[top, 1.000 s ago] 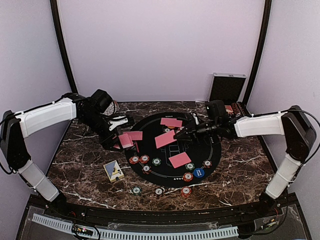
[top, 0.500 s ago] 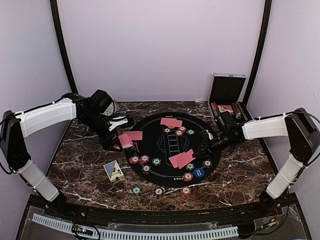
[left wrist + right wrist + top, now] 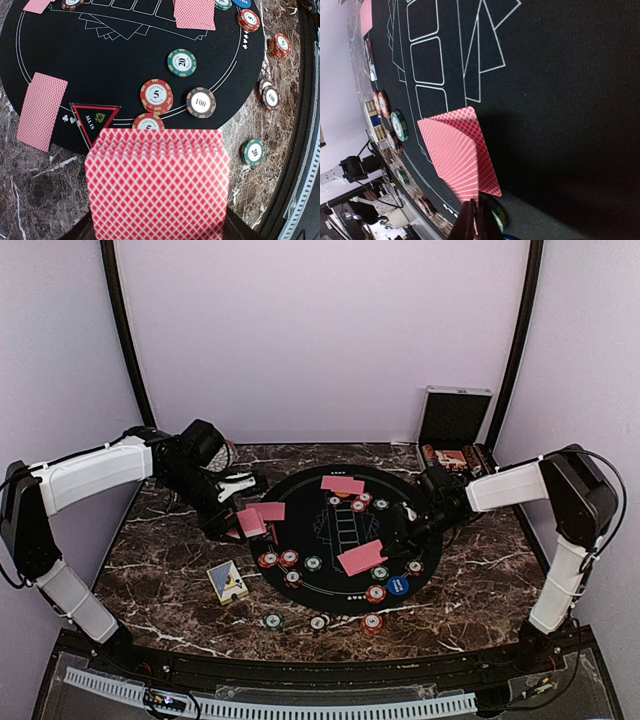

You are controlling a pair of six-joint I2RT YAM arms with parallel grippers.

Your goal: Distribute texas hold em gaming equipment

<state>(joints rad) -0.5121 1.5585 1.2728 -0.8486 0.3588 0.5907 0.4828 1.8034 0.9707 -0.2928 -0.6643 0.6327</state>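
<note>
The left claw (image 3: 237, 524) is hovering over the left edge of the black round mat (image 3: 300, 536) and is clamping a deck of red-backed cards (image 3: 157, 182), which is fanning slightly at its top edge in the left wrist view. Beyond the deck, a triangular ALL IN marker (image 3: 95, 119) is lying on the mat, with a red 5 chip (image 3: 156, 96), a dark 100 chip (image 3: 201, 102) and a green 20 chip (image 3: 181, 62) sitting near it, all flat and apart from one another. A single face-down card (image 3: 42, 111) is lying across the mat's rim, partly on the marble counter (image 3: 170, 570). The right claw (image 3: 474, 222) is reaching low over the right half of the mat with its fingers together, pinching the near edge of a red-backed card (image 3: 457, 150); that card is bowed over another one lying face down on the mat, just beside several chips there. More face-down cards (image 3: 342, 484) are resting at the mat's far side. Several chips (image 3: 318, 622) are sitting in a loose row on the counter in front of the mat. A small card box (image 3: 228, 581) is lying on the counter left of the mat, and a silver case (image 3: 453, 418) is standing open at the far right corner.
</note>
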